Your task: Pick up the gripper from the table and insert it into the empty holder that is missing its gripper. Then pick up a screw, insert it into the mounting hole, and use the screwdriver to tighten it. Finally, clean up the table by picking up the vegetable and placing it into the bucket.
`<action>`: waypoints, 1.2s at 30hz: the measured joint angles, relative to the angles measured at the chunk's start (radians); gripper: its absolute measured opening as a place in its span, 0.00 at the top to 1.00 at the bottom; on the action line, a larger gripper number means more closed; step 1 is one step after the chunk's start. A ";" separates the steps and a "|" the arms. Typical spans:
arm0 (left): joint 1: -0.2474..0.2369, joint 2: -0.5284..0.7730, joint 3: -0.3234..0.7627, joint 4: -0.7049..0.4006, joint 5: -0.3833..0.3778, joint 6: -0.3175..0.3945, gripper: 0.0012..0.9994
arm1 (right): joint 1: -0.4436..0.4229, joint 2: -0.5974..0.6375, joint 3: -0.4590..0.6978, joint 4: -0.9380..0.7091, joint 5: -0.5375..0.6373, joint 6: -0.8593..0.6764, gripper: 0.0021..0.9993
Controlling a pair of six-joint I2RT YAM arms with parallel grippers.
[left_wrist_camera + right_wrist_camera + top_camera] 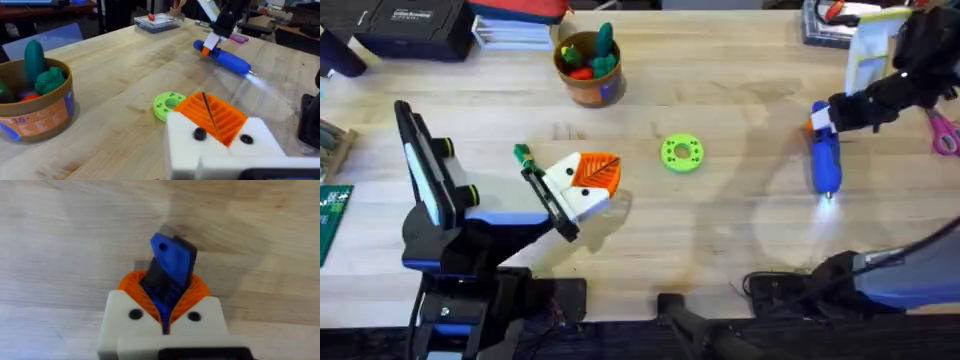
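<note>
- Left tool (210, 114): two white moulded blocks, each with a dark screw head, carrying orange ribbed pads pressed together, with nothing between them.
- Gripper and holder: no loose orange tip lies on the table (740, 80), and no bare block is evident. That step is judged done.
- Bucket (584, 90): beyond the left tool, a round brown-orange cup with a blue label. It holds green, red and orange vegetable shapes.
- Small green piece (523, 155): just beside the left tool. I cannot tell whether it is a vegetable, so cleanup is unconfirmed.
- Green disc (681, 153): flat and holed, between the two tools.
- Right tool (165, 291): orange pads clamped on the screwdriver (825, 165), a smooth blue barrel with its tip lit. Screw fastening is judged outstanding.
</note>
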 joint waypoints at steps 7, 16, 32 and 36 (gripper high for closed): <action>0.000 0.000 0.000 0.000 0.000 0.000 0.99 | 0.000 -0.274 0.006 0.000 0.000 0.050 0.97; 0.000 0.000 0.000 0.000 0.000 0.000 0.99 | 0.000 -0.589 0.008 -0.043 -0.006 0.177 0.97; 0.000 0.000 0.000 0.000 0.000 0.000 0.99 | 0.344 -1.046 -0.447 0.637 -0.251 0.438 0.97; 0.000 0.000 0.000 0.000 0.000 0.000 0.99 | 0.541 -1.007 -0.481 0.822 -0.269 0.484 0.97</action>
